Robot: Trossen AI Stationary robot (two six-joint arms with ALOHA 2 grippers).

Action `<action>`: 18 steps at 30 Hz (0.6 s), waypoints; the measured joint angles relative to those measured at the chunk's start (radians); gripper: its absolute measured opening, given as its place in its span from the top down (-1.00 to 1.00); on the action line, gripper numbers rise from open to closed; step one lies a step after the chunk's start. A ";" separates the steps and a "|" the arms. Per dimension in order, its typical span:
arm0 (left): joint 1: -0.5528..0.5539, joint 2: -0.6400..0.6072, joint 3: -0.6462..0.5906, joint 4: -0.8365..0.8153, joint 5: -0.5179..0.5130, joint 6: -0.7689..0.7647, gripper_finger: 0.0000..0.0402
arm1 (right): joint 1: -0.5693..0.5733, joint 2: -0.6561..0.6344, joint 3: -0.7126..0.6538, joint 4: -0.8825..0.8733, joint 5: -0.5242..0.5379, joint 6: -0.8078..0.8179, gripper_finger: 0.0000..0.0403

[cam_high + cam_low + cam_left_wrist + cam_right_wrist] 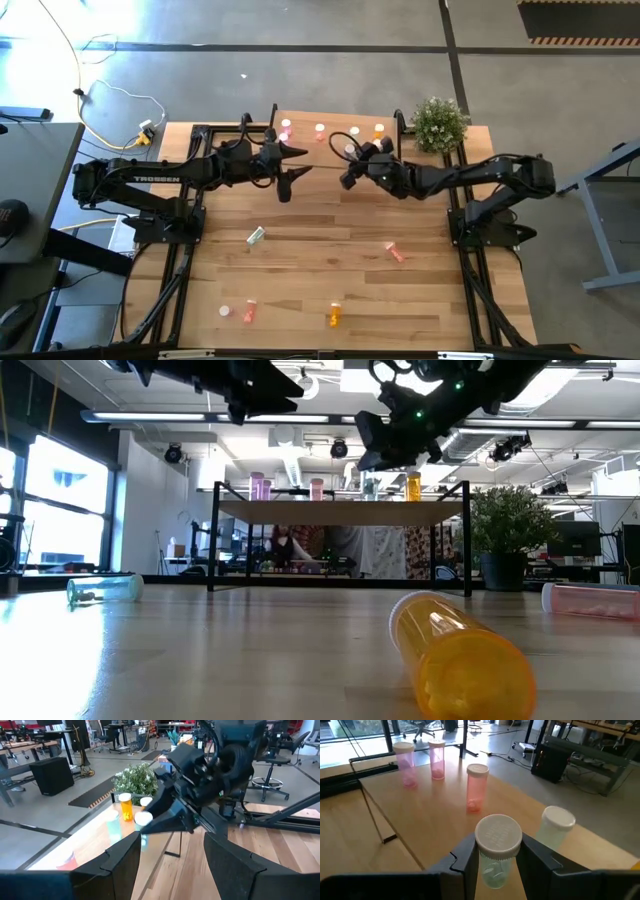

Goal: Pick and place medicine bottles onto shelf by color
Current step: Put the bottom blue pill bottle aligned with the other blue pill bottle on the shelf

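**A:** Which step is in hand?

**B:** A placing step. The right gripper (495, 857) hangs over the shelf (335, 118) at the far end of the table (330, 270), its fingers pinching a pale green bottle (496, 850) with a white cap, held upright. The bottle sits low over the shelf board, next to another pale green bottle (555, 827) already standing there. I cannot tell whether its base touches the wood.

**A:** What else is on the shelf?

**B:** Two pink bottles (420, 762) stand side by side toward one end, a salmon bottle (476, 787) stands in the middle, and two orange bottles stand at the end near a potted plant (440, 122).

**A:** And the left arm?

**B:** The left gripper (290, 165) hovers just in front of the shelf, fingers spread, holding nothing.

**A:** What does the next move call for?

**B:** Judging by the layout, lowering the green bottle until it stands beside its match, then spreading the fingers without tipping either one. Several bottles lie loose on the table: a green one (256, 235), a salmon one (395, 252), two pink ones (238, 311) and an orange one (334, 316). The task looks roughly half done.

**A:** Any writing?

**B:** White letters along the left arm (150, 180) read TROSSEN. No bottle shows a readable label.
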 joint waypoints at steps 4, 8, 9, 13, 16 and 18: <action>0.000 0.000 0.000 -0.012 0.000 0.000 -0.04 | -0.012 0.018 0.017 -0.042 0.003 -0.015 0.48; 0.000 0.000 0.000 -0.011 0.000 0.000 -0.04 | -0.023 0.017 0.022 -0.066 -0.001 0.021 0.48; 0.000 0.000 0.000 -0.011 0.000 0.000 -0.04 | -0.023 0.017 0.022 -0.075 0.000 0.031 0.48; 0.000 0.000 0.000 -0.011 0.000 0.000 -0.04 | -0.023 0.017 0.022 -0.082 -0.005 0.040 0.48; 0.000 0.000 0.000 -0.011 0.000 0.000 -0.04 | -0.023 0.017 0.022 -0.100 -0.005 0.042 0.48; 0.000 0.000 0.000 -0.011 0.000 0.000 -0.04 | -0.023 0.017 0.022 -0.102 -0.007 0.041 0.48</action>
